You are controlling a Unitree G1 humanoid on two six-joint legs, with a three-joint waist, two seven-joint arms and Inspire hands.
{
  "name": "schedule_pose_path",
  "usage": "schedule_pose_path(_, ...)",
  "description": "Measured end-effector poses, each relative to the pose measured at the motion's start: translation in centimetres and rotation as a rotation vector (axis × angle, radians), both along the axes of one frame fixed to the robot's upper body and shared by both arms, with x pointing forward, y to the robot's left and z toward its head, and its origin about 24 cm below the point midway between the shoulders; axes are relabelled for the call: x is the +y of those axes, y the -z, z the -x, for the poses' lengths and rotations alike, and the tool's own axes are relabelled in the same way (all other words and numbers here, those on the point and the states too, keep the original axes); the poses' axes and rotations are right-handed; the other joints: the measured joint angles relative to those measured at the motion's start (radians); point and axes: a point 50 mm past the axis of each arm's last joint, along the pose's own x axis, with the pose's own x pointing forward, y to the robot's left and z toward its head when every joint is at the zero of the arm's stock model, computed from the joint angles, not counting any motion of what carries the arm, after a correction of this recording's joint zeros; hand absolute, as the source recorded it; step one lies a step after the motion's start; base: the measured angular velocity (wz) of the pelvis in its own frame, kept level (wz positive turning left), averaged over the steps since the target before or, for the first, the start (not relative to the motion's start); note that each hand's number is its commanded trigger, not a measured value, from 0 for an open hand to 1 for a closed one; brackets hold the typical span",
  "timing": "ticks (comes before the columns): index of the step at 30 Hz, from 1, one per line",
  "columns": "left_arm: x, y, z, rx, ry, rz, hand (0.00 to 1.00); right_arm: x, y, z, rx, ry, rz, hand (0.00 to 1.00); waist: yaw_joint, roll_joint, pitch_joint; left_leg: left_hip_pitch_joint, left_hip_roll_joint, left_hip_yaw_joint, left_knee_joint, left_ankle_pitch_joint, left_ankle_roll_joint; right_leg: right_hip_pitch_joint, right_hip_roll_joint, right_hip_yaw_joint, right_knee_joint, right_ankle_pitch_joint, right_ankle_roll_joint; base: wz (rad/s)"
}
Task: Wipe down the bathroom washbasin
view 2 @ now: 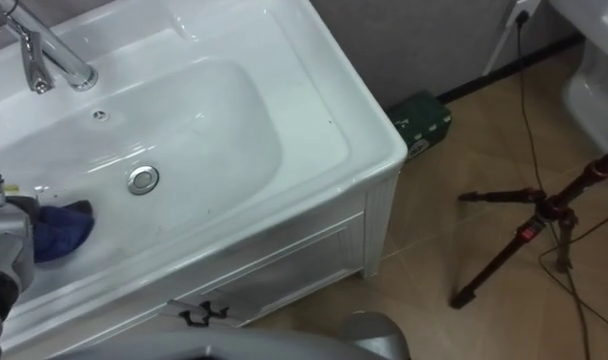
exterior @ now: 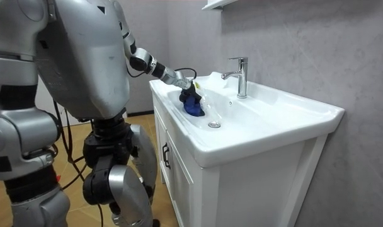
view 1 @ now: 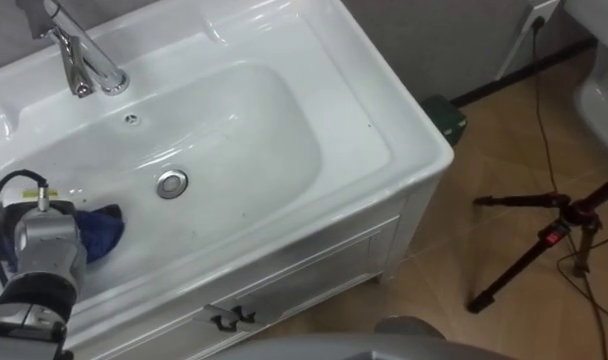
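A white basin (view 1: 284,130) tops a white cabinet, with a chrome tap (view 1: 79,55) at its back and a round drain (view 1: 171,183) in the bowl. A bunched blue cloth (view 1: 102,230) lies against the bowl's left inner wall, left of the drain. My left arm comes in from the lower left, and its wrist covers the fingers in the eye views. In the room view my left hand (exterior: 182,82) sits on top of the blue cloth (exterior: 193,104), gripping it just inside the basin's near rim. I stand upright at the cabinet's front.
A black tripod (view 1: 554,235) stands on the wooden floor to the right of the cabinet. A green box (view 1: 446,115) sits by the wall behind the basin's right corner. A white fixture (view 1: 599,90) is at the far right. A dark handle (view 1: 234,318) is on the cabinet front.
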Motion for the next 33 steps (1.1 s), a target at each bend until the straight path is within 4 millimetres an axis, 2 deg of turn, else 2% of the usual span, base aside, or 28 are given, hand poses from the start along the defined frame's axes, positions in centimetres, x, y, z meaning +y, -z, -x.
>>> schedule_pose_path(14, 0.1, 0.0, 0.1, 0.001, -0.007, -0.014, 1.0, -0.2, -0.1, 0.0, -0.003, -0.003, 0.032, 0.0, 0.01, 0.002, -0.0023, -0.007, 0.006, 0.002, 0.016, 0.0, -0.001, -0.004, 0.0, -0.003, 0.011, -0.004, -0.005, 0.0)
schedule_pose_path(15, 0.2, 0.1, 0.2, 0.004, -0.007, -0.014, 1.0, -0.2, -0.1, 0.0, -0.003, -0.006, 0.035, 0.0, 0.012, 0.007, -0.006, -0.004, 0.006, 0.002, 0.016, 0.0, -0.001, -0.002, 0.0, -0.003, 0.011, -0.004, -0.005, 0.0)
schedule_pose_path(19, 0.3, 0.5, 1.1, 0.014, -0.006, -0.016, 1.0, -0.2, -0.1, 0.2, 0.002, -0.003, 0.034, 0.0, 0.012, 0.013, -0.0082, 0.008, 0.005, 0.001, 0.016, -0.001, -0.001, 0.012, 0.0, -0.003, 0.007, -0.005, -0.005, 0.0)
schedule_pose_path(20, 0.3, 0.6, 1.3, 0.014, -0.009, -0.012, 1.0, -0.2, -0.1, 0.2, 0.001, -0.001, 0.034, 0.0, 0.013, 0.02, -0.0098, 0.011, 0.005, 0.001, 0.015, -0.001, -0.001, 0.014, 0.0, -0.003, 0.006, -0.005, -0.006, -0.05)
schedule_pose_path(23, 0.4, 0.9, 1.8, -0.021, -0.026, 0.016, 1.0, -0.2, -0.1, 0.1, -0.002, 0.0, 0.044, 0.0, 0.023, 0.028, -0.0058, 0.013, 0.004, -0.001, 0.011, 0.0, -0.001, 0.015, 0.0, -0.002, 0.006, -0.006, -0.005, -0.03)
schedule_pose_path(26, 0.8, 1.1, 2.3, -0.094, -0.071, 0.067, 1.0, -0.3, -0.1, 0.2, -0.021, 0.032, 0.062, 0.0, 0.024, 0.04, -0.0063, 0.019, 0.003, -0.009, 0.011, 0.0, -0.001, 0.033, -0.001, -0.023, -0.006, -0.007, -0.005, 0.17)
schedule_pose_path(27, 0.8, 1.1, 2.4, -0.132, -0.077, 0.087, 1.0, -0.2, 0.0, 0.4, -0.025, 0.054, 0.063, 0.0, 0.028, 0.046, -0.0074, 0.022, 0.001, -0.024, 0.008, 0.0, -0.001, 0.041, -0.001, -0.032, -0.011, -0.007, -0.005, 0.15)
schedule_pose_path(28, 0.9, 1.1, 2.4, -0.184, -0.094, 0.117, 1.0, -0.3, -0.1, 0.5, -0.035, 0.086, 0.069, 0.0, 0.049, 0.048, -0.0073, 0.033, -0.003, -0.027, -0.009, 0.001, -0.002, 0.043, 0.0, -0.03, -0.012, -0.008, -0.005, 0.09)
schedule_pose_path(30, 1.2, 0.7, 2.3, -0.284, -0.132, 0.16, 1.0, -0.4, -0.1, 0.6, -0.045, 0.103, 0.087, 0.0, 0.062, 0.053, -0.0102, 0.036, -0.011, -0.049, -0.025, 0.005, -0.008, 0.045, -0.003, -0.041, -0.015, -0.009, -0.004, 0.11)
schedule_pose_path(33, 1.1, 0.2, 2.2, -0.439, -0.169, 0.204, 1.0, -0.5, -0.1, 0.5, -0.07, 0.114, 0.1, 0.0, 0.084, 0.052, -0.0099, 0.035, -0.013, -0.058, -0.039, 0.006, -0.009, 0.05, -0.006, -0.063, -0.017, -0.012, -0.002, 0.26)
